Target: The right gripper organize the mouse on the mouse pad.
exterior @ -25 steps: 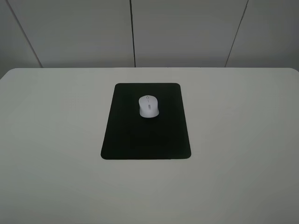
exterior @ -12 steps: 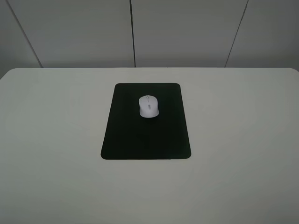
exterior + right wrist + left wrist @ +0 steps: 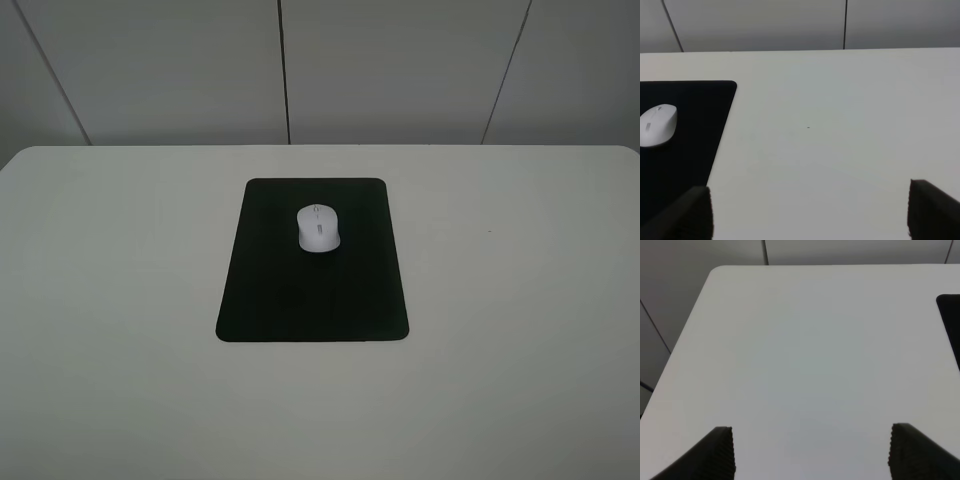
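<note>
Currently the mouse (image 3: pixel 318 228) lies flat on the mouse pad (image 3: pixel 312 290), on the pad's far half and roughly centred between its two long edges, well inside the border. The pad lies flat on the white table (image 3: pixel 520 300), its long axis running away from the exterior camera, all four rounded corners in view. Neither arm shows in the exterior high view. Right wrist view: the mouse (image 3: pixel 657 125) sits on the pad (image 3: pixel 685 150), with bare table beyond the pad's long edge; a tiny dark speck (image 3: pixel 808 127) marks the table well apart from the pad. The right claw (image 3: pixel 810 212) shows only as two dark fingertips at opposite lower corners, spread wide, nothing between them, well apart from the mouse. Left wrist view: the left claw (image 3: pixel 812 452) likewise shows two ribbed dark fingertips, spread wide with bare table between them and nothing held; only a sliver of the pad (image 3: pixel 951 320) enters at the frame edge.
</note>
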### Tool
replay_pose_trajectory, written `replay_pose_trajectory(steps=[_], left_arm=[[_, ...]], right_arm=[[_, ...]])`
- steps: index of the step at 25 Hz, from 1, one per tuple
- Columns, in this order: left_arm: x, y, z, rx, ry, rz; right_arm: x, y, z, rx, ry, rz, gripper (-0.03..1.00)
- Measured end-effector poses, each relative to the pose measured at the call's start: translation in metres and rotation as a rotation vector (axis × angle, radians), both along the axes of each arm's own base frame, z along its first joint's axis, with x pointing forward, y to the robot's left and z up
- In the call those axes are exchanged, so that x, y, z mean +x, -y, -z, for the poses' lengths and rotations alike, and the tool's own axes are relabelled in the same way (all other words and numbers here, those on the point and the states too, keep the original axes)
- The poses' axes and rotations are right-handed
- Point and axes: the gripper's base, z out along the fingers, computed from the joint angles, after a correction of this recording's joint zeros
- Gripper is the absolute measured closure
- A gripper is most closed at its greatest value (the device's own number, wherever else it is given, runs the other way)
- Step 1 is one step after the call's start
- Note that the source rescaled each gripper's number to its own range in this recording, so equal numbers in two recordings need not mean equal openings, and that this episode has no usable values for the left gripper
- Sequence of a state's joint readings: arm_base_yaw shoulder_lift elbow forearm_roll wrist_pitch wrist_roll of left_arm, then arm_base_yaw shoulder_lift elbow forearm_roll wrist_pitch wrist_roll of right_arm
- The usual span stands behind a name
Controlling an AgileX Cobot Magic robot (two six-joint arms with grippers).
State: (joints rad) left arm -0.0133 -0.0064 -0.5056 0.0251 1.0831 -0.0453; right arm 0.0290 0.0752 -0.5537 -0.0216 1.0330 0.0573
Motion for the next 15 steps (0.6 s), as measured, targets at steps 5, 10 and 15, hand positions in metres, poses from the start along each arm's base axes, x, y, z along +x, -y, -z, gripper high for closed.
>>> replay_pose_trajectory(steps=[5, 10, 15], left_arm=[[0.0, 0.0, 0.0, 0.0, 0.0, 0.0], [0.0, 0.0, 0.0, 0.0, 0.0, 0.0], [0.0, 0.0, 0.0, 0.0, 0.0, 0.0]], right_arm=[[-0.004, 0.0, 0.014, 0.0, -0.026, 0.0, 0.21], [-0.01, 0.0, 0.014, 0.002, 0.012, -0.001, 0.21], [-0.01, 0.0, 0.014, 0.002, 0.012, -0.001, 0.21]])
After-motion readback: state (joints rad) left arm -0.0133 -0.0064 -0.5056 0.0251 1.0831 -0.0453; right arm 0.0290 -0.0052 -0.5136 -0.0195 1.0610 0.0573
